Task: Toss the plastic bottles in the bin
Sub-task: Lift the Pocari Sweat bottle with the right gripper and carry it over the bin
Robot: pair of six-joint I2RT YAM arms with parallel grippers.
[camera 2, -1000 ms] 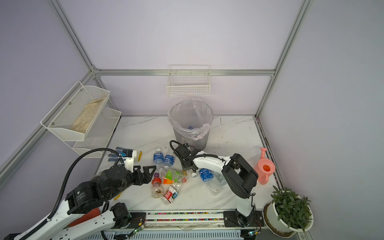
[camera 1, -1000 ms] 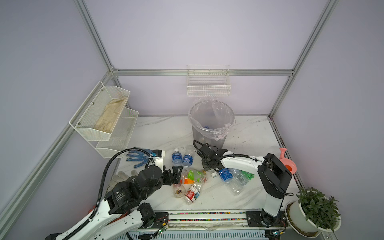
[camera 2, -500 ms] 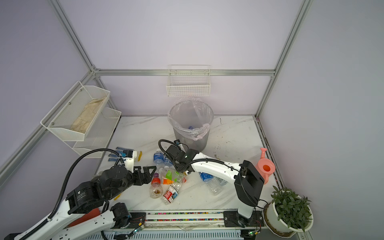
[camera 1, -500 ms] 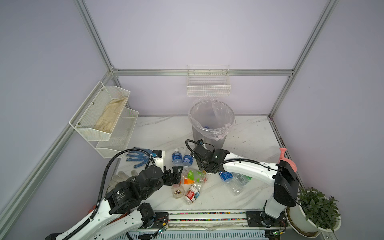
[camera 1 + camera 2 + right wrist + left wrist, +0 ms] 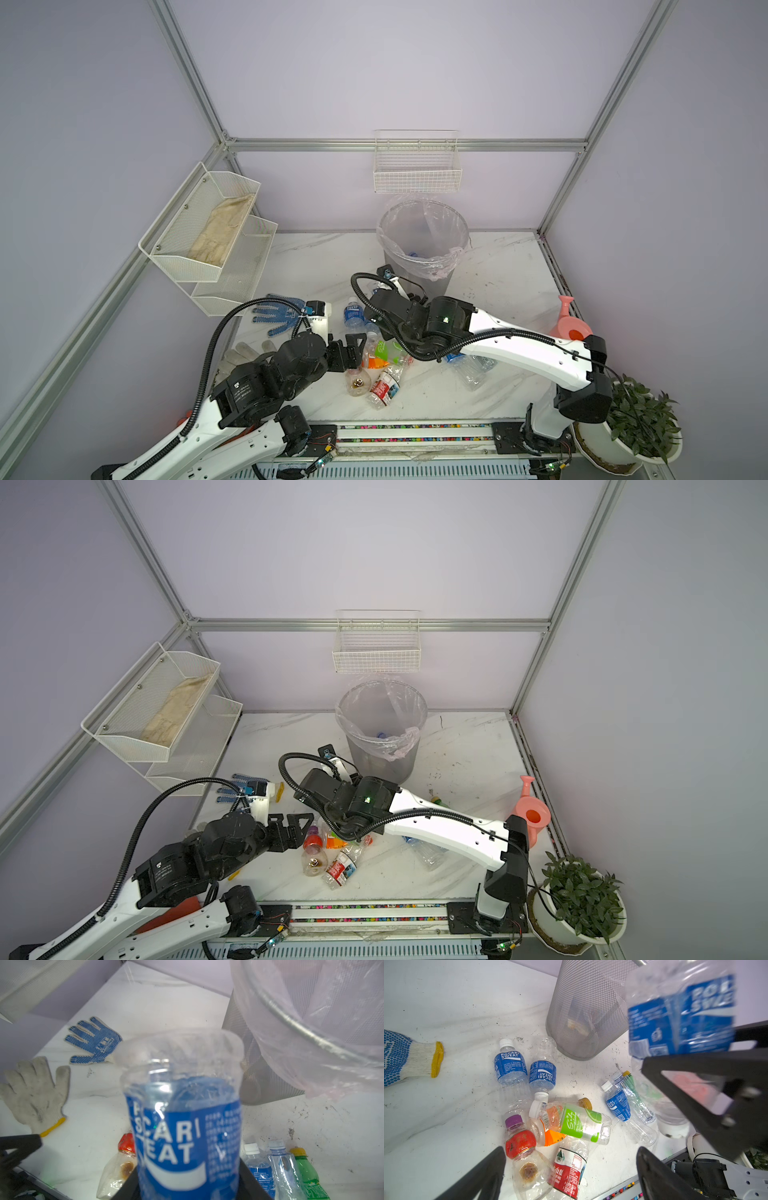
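Note:
My right gripper point(image 5: 188, 1180) is shut on a blue-labelled plastic bottle point(image 5: 182, 1126), held up off the table beside the bin's mesh wall point(image 5: 266, 1082). The left wrist view shows this bottle point(image 5: 681, 1016) raised in front of the bin point(image 5: 583, 1012). The bin point(image 5: 436, 282) stands at the back middle, lined with a clear bag. My left gripper point(image 5: 571, 1159) is open above a pile of bottles: red-labelled ones point(image 5: 520, 1142) point(image 5: 569, 1169), a green-labelled one point(image 5: 577, 1122) and two blue ones point(image 5: 509, 1066) point(image 5: 543, 1072). More bottles point(image 5: 617, 1103) lie further right.
A blue-dotted glove point(image 5: 278, 316) and a white glove point(image 5: 245, 353) lie left of the pile. A pink watering can point(image 5: 569, 324) and a potted plant point(image 5: 640, 415) sit at the right edge. White wire baskets hang on the left wall point(image 5: 208, 232) and the back wall point(image 5: 415, 170).
The right arm has stretched out and lifted, carrying the blue-labelled bottle up and leftward beside the bin. The left arm has stayed still.

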